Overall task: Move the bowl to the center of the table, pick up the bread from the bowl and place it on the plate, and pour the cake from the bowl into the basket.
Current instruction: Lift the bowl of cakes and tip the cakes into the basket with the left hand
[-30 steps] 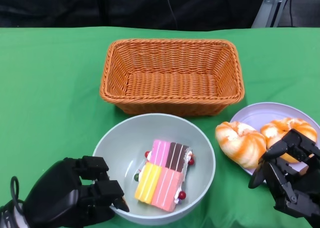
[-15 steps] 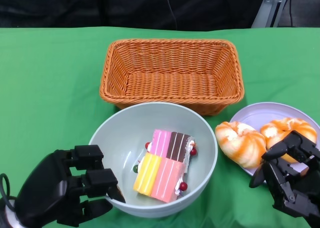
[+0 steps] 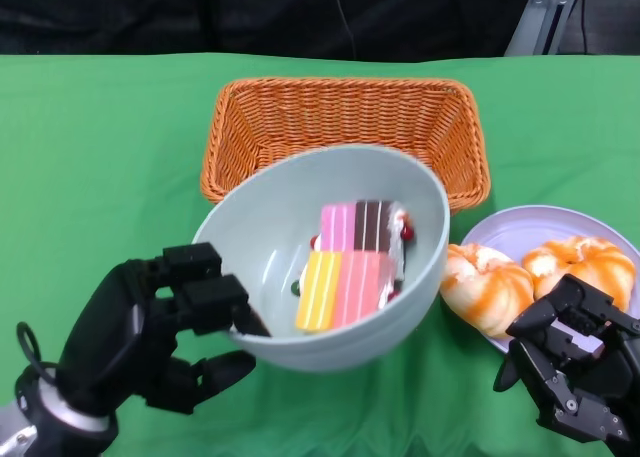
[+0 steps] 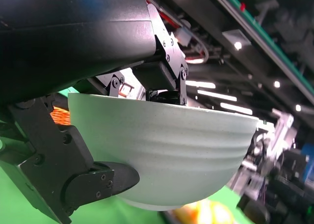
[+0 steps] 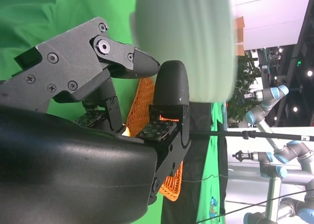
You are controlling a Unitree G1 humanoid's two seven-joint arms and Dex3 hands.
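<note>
Above table, left hand grips tilted bowl rim; right hand closed, holding nothing.

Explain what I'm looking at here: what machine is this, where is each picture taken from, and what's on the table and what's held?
This is a humanoid robot at a green table. The wide picture looks down from its head; the other two come from cameras at each wrist, behind that arm's own hand, so they look tilted.

The black left hand grips the rim of a pale bowl, lifted off the table and tipped toward the wicker basket. A striped cake lies inside the bowl. The left wrist picture shows the bowl's underside with fingers clamped on it.

The right hand holds nothing, its fingers closed. Beside it, one bread lies on a plate; another leans against the plate's edge.
</note>
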